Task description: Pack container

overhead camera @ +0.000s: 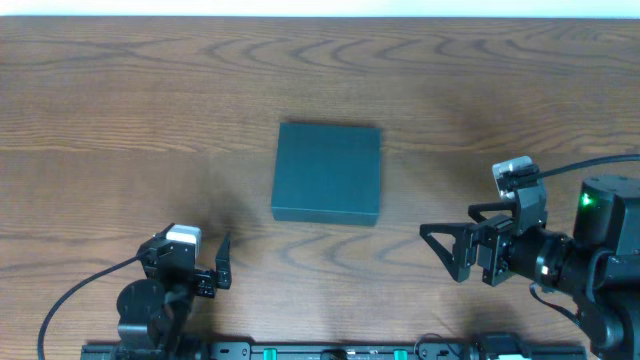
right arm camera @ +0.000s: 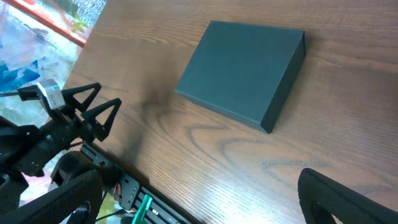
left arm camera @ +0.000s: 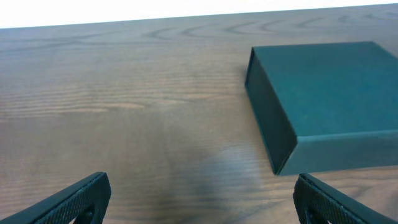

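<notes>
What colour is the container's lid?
Dark teal, plain and matte, no pattern. The container shows it best in the right wrist view.

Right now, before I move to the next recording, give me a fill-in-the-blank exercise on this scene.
1. The dark teal container lies on the wooden table with its lid ____.
2. The jaws of the left gripper stand ____.
3. The right gripper, apart from the container, holds ____.
Missing words: closed; open; nothing.
</notes>
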`<state>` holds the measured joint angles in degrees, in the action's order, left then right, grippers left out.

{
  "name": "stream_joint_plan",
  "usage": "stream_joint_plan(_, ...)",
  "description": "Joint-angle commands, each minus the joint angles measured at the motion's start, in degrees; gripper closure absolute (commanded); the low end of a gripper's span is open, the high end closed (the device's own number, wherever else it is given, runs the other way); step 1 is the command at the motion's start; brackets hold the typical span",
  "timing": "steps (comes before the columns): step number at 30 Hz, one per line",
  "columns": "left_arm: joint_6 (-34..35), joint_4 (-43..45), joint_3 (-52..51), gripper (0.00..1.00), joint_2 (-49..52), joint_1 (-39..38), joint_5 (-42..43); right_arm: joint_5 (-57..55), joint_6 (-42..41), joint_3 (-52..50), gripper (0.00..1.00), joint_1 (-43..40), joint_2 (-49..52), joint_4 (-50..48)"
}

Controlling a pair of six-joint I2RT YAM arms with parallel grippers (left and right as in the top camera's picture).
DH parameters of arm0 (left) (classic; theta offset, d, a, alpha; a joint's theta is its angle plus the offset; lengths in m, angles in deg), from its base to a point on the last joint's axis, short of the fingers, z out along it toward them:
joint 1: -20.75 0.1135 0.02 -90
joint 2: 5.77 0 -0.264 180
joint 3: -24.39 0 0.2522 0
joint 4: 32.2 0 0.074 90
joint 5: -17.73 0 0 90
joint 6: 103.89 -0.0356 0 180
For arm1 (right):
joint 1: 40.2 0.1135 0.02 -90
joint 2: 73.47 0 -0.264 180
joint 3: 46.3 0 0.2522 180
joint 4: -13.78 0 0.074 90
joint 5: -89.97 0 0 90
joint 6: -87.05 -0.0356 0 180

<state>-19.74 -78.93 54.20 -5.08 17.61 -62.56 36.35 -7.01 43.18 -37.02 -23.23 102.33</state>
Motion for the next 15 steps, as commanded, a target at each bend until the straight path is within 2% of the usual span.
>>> stream_joint_plan(1, 0.81, 0.33, -1.73, 0.05, -0.48, 0.26, -1.81, 0.2, 0.5, 0.02, 0.01, 0.22, 0.02, 0.02)
stream_joint_plan(5, 2.69, 0.48, -4.17, 0.05, -0.48, 0.26, -1.81, 0.2, 0.5, 0.02, 0.01, 0.22, 0.02, 0.02)
stream_joint_plan(11, 9.22, 2.91, -7.8, 0.05, -0.48, 0.22, -1.79, 0.2, 0.5, 0.02, 0.01, 0.22, 0.02, 0.02)
stream_joint_plan(15, 9.27, 3.02, -7.82, 0.05, -0.48, 0.22, -1.81, 0.2, 0.5, 0.02, 0.01, 0.22, 0.02, 0.02)
